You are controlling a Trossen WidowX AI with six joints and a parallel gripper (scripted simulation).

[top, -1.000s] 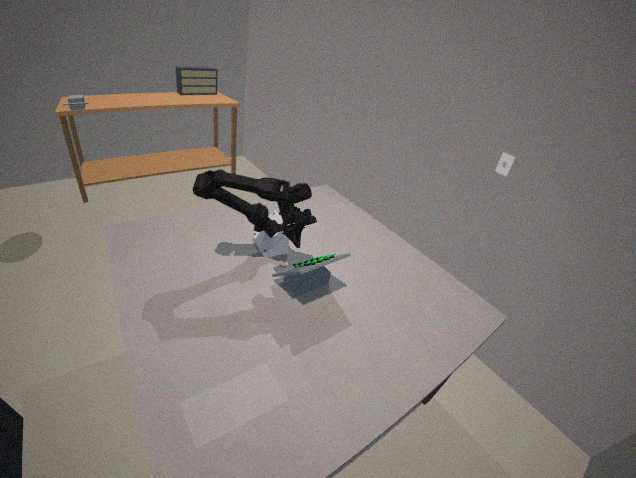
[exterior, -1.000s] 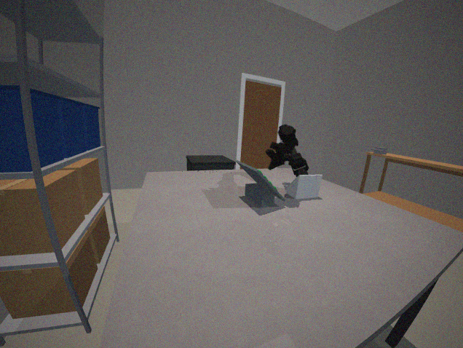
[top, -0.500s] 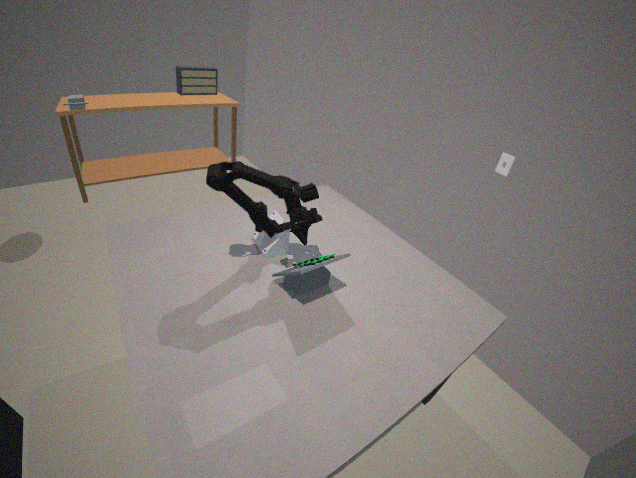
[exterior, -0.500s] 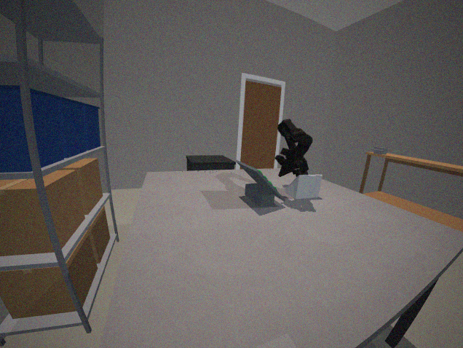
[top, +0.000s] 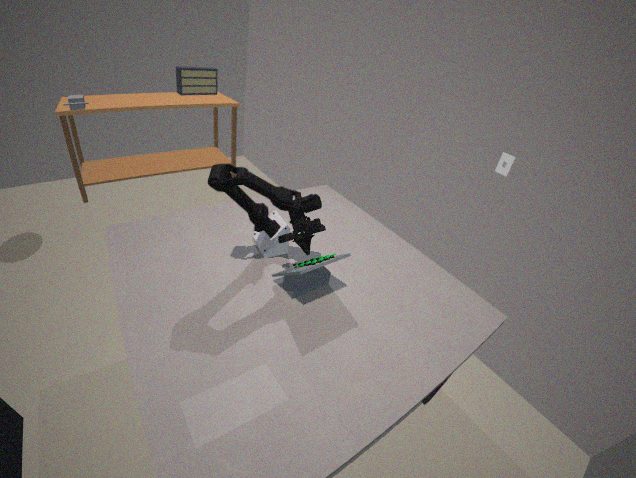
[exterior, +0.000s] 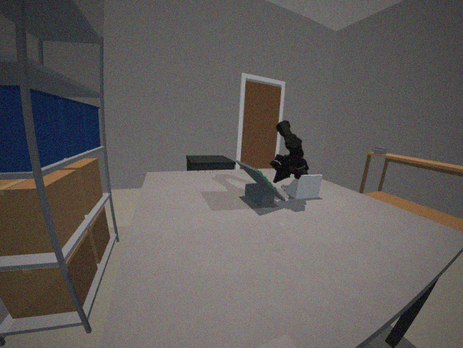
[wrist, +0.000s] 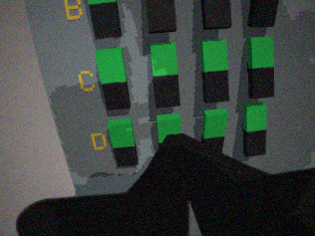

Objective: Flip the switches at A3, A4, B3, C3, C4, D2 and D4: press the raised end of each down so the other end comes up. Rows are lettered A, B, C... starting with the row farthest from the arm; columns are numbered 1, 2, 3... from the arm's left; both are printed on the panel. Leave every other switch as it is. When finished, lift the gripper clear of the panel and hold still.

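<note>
The panel (top: 341, 256) (exterior: 251, 172) (wrist: 294, 148) bears three legible yellow letters, placed in a line beside the switch rows on the left side of the wrist view. "B" (wrist: 73, 9) marks the far row, "C" (wrist: 86, 81) the next, and "D" (wrist: 99, 141) the near row. Column numbers are not readable.
</note>
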